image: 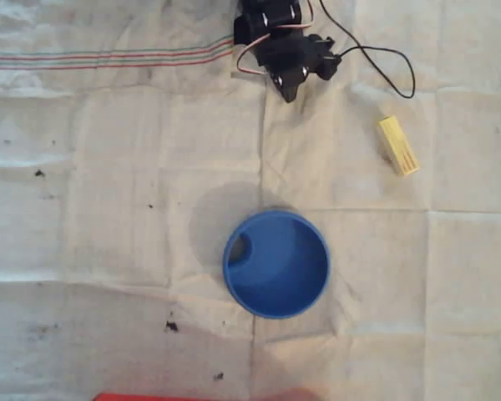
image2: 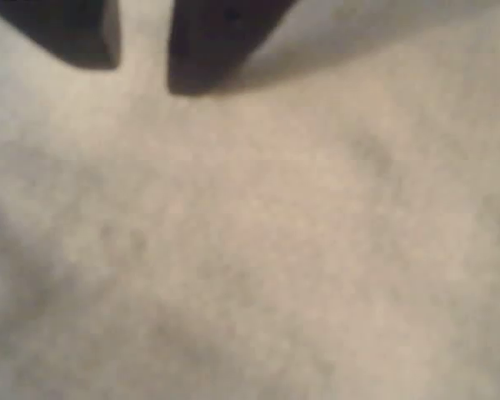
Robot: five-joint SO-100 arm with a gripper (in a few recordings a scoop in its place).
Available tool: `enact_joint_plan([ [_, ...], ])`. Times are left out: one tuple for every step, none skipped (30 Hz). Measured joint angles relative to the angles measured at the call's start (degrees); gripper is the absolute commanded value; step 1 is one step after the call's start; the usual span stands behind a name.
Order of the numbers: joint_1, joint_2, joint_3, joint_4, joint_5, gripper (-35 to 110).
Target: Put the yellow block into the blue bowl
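The yellow block (image: 398,145) lies flat on the white cloth at the right of the overhead view, its long side slanting down to the right. The blue bowl (image: 276,263) stands upright in the middle, with nothing showing inside. My gripper (image: 289,87) is folded in at the top centre by the arm's base, well left of and above the block and far from the bowl. In the wrist view its two dark fingers (image2: 217,42) hang close over blurred cloth, and the gripper (image2: 142,58) is fully shut with nothing in it.
A black cable (image: 384,65) loops across the cloth between the arm and the block. A red edge (image: 200,397) shows at the bottom border. Dark specks dot the wrinkled cloth (image: 108,251) left of the bowl.
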Motion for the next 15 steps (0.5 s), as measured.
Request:
enact_joint_plan([
  [0.0,0.0,0.0,0.0,0.0,0],
  [0.0,0.0,0.0,0.0,0.0,1],
  [0.0,0.0,0.0,0.0,0.0,1],
  [0.0,0.0,0.0,0.0,0.0,1],
  [0.0,0.0,0.0,0.0,0.0,1],
  [0.0,0.0,0.0,0.0,0.0,1],
  [0.0,-0.2,-0.4,0.0,0.0,1],
  [0.0,-0.6,-1.2,0.0,-0.4,1],
  [0.0,-0.5,-2.3,0.0,-0.4,1],
  [0.0,-0.5,-4.0,0.0,-0.4,1],
  [0.0,-0.6,-6.0,0.0,-0.4,1],
  [0.0,-0.6,-8.3,0.0,-0.4,1],
  [0.0,-0.6,-10.2,0.0,-0.4,1],
  [-0.3,-0.9,-12.1,0.0,-0.4,1],
  [-0.9,-2.6,-14.3,0.0,-0.4,1],
])
